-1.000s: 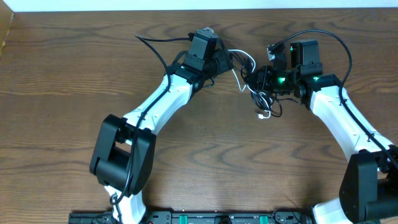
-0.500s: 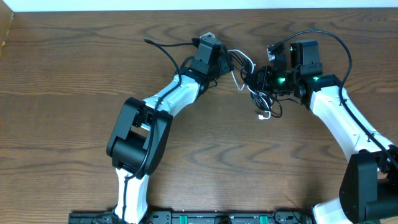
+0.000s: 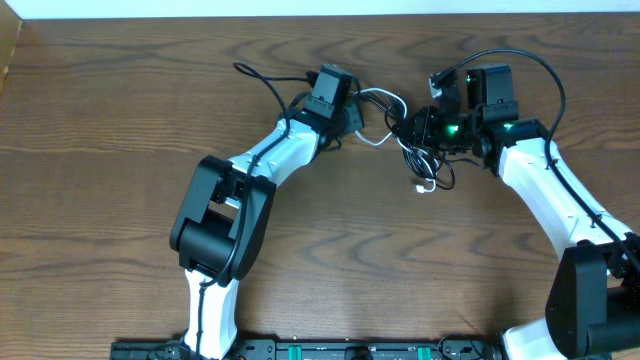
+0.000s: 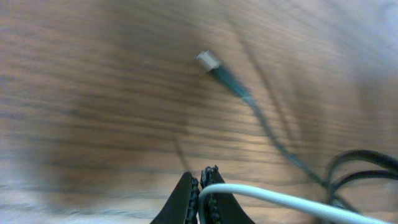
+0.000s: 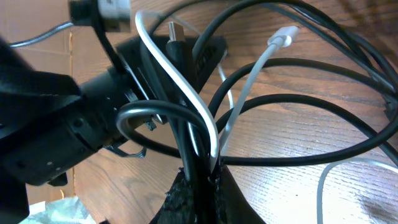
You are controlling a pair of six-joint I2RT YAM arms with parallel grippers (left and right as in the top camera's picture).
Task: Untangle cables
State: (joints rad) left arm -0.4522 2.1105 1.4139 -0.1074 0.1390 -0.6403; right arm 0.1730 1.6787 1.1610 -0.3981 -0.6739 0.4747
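White cable (image 4: 280, 198), one, pinched in the closed left hand (image 4: 200, 186); closed right hand (image 5: 199, 177) grips it tangled with two black cables (image 5: 298, 160).

Bench (image 3: 100, 150): dark brown wood-grain top, with the grain running side to side, filling nearly the whole overhead view. Finish shows a faint, even sheen and soft shadows (lighting appears diffuse). Far edge: a narrow white strip (image 3: 300, 8) runs the full width; whether it is wall or floor cannot be determined. Far left corner: a tan, cardboard-coloured edge (image 3: 8, 45) lies beyond the bench. The wood is blurred in the left wrist view.
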